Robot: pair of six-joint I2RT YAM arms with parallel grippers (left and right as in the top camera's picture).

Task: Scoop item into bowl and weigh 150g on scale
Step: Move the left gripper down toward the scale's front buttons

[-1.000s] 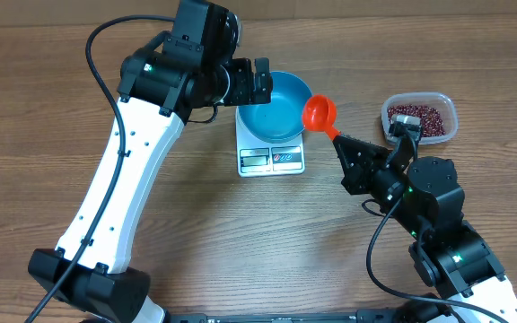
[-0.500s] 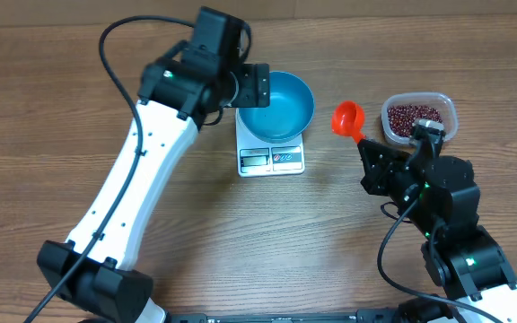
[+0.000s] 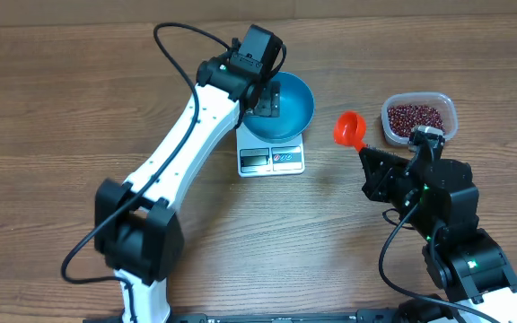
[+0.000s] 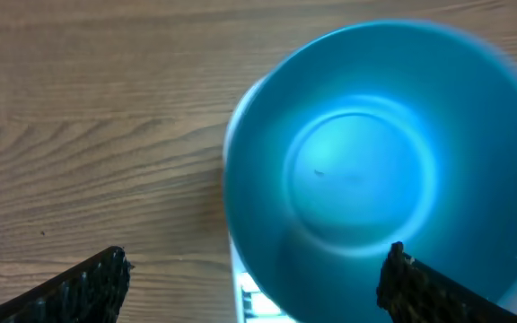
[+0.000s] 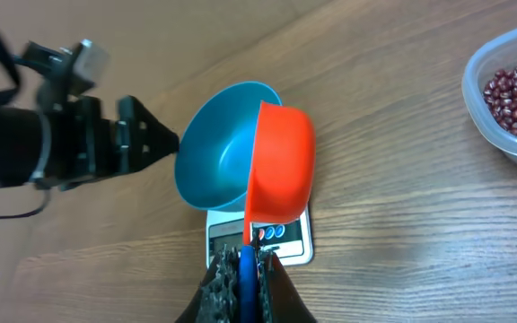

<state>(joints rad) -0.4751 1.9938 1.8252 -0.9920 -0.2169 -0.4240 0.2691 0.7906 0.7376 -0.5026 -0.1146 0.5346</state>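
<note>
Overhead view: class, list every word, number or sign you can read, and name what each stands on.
Nothing can be read.
On the scale: display and button marks, too small and blurred to read.
On the bowl, the scoop and the tub: no writing shows.

Blue bowl (image 4: pixel 366 170), wooden table (image 4: pixel 88 117), end effector (image 4: pixel 257 256) spread, seemingly straddling the rim

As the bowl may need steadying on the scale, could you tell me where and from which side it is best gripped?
Pinch the bowl by its rim on the left side, coming down from above, one finger inside and one outside. The wall is thin and upright, the top is open and the inside is empty. The open left gripper hovers right there.
</note>
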